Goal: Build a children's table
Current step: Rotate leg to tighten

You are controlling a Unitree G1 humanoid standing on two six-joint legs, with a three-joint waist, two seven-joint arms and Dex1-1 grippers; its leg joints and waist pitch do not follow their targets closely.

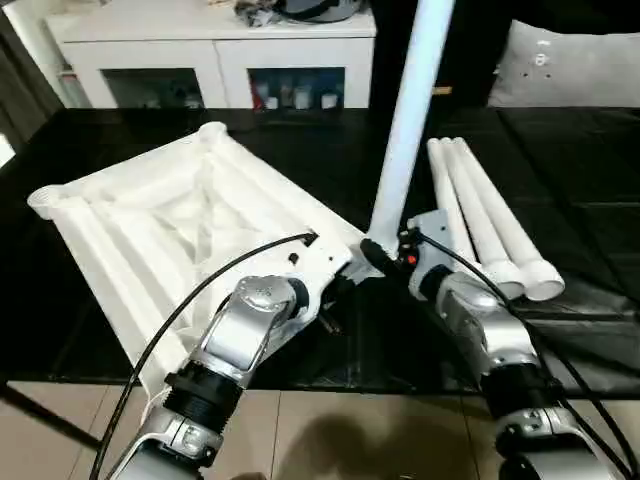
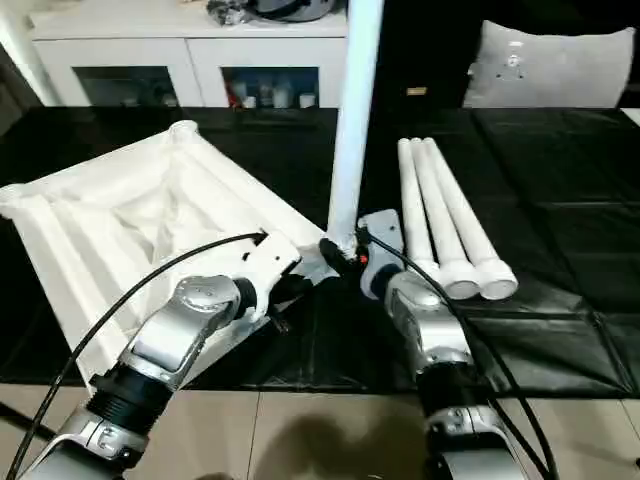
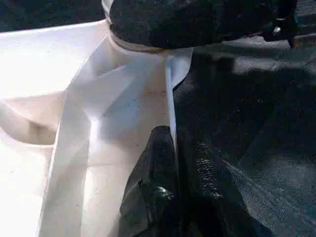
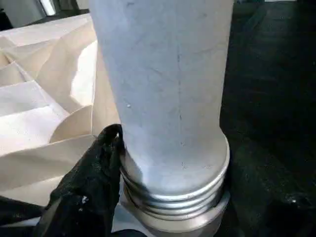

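The children's table top (image 1: 150,220) lies upside down on the black surface, ribs and corner sockets facing up. One white leg (image 1: 405,120) stands upright in its near right corner socket. My right gripper (image 1: 385,255) is closed around that leg's base; one black finger (image 4: 94,182) presses on the ringed end of the leg (image 4: 168,98). My left gripper (image 1: 330,290) sits at the same corner, its fingers (image 3: 158,197) shut on the top's thin rim (image 3: 170,98). Three more legs (image 1: 490,225) lie side by side to the right.
A white cabinet with glass doors (image 1: 215,55) stands behind the black surface, and a grey cushion (image 1: 570,65) sits at the back right. The black surface's front edge (image 1: 380,385) runs just under my forearms, with tiled floor below it.
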